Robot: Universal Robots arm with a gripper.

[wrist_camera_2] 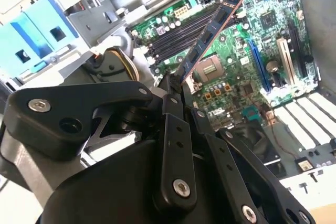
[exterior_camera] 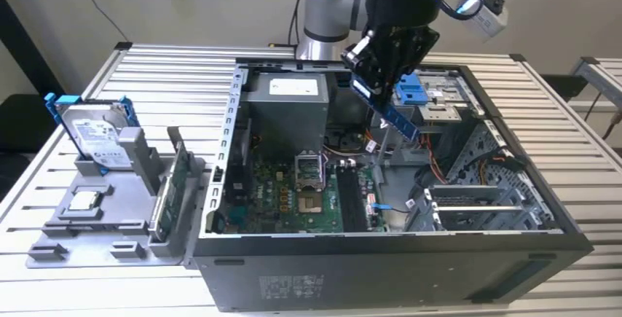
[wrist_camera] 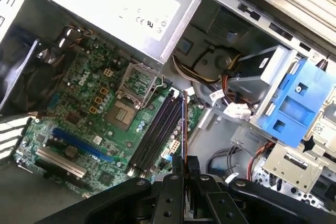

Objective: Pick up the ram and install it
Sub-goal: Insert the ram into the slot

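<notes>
The ram [exterior_camera: 397,116] is a long dark stick, and my gripper [exterior_camera: 375,84] is shut on it near its middle. It hangs tilted in the air above the open computer case [exterior_camera: 389,277], over the area right of the motherboard [exterior_camera: 291,197]. In the second wrist view the ram [wrist_camera_2: 207,38] slants out from the gripper [wrist_camera_2: 176,85] toward the black memory slots [wrist_camera_2: 176,40]. In the first wrist view the ram [wrist_camera: 184,124] appears edge-on beyond the gripper [wrist_camera: 185,162], beside the memory slots [wrist_camera: 156,129]. The slots [exterior_camera: 350,194] hold no stick.
A grey fixture [exterior_camera: 92,222] at the exterior view's left holds a hard drive in a blue bracket [exterior_camera: 95,131] and a green circuit board [exterior_camera: 175,186] on edge. Inside the case are a power supply [exterior_camera: 291,106], a blue drive bracket [exterior_camera: 413,87] and loose cables [wrist_camera: 210,85].
</notes>
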